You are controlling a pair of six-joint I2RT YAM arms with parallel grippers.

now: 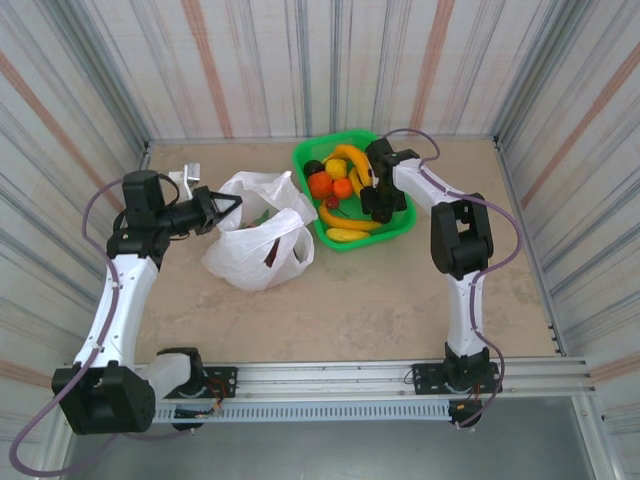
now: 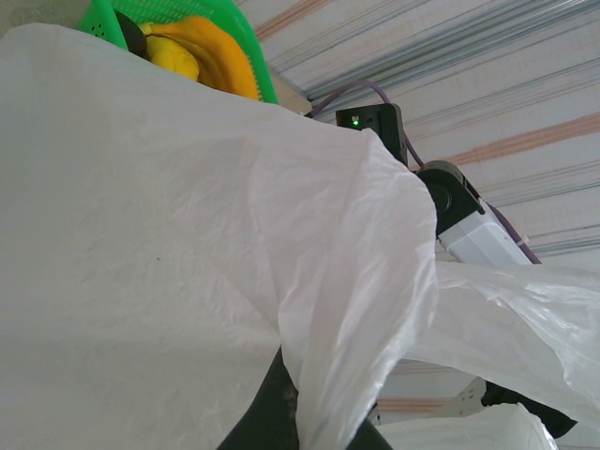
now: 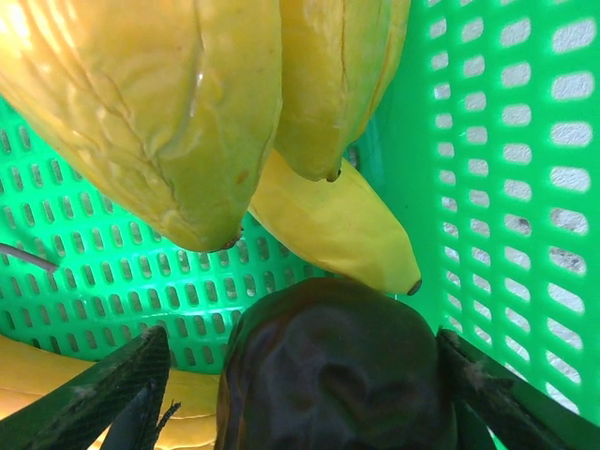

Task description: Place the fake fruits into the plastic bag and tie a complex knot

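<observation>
The white plastic bag (image 1: 258, 240) lies left of centre with its mouth held up; a dark red piece (image 1: 270, 253) shows through the film. My left gripper (image 1: 224, 207) is shut on the bag's left rim, and the film (image 2: 187, 244) is pinched between its dark fingers (image 2: 267, 417). The remaining fake fruits sit in the green basket (image 1: 398, 227): yellow bananas (image 1: 348, 226), orange pieces (image 1: 320, 185) and a dark one (image 1: 314, 167). My right gripper (image 1: 378, 207) reaches down into the basket. It stands open astride a dark purple fruit (image 3: 337, 375), with bananas (image 3: 178, 112) just beyond.
Corrugated walls close in the table on three sides. A small metal bracket (image 1: 190, 176) sits on my left arm's wrist. The basket wall (image 3: 525, 169) is close on the right of my right gripper. A metal rail (image 1: 360, 378) runs along the near edge.
</observation>
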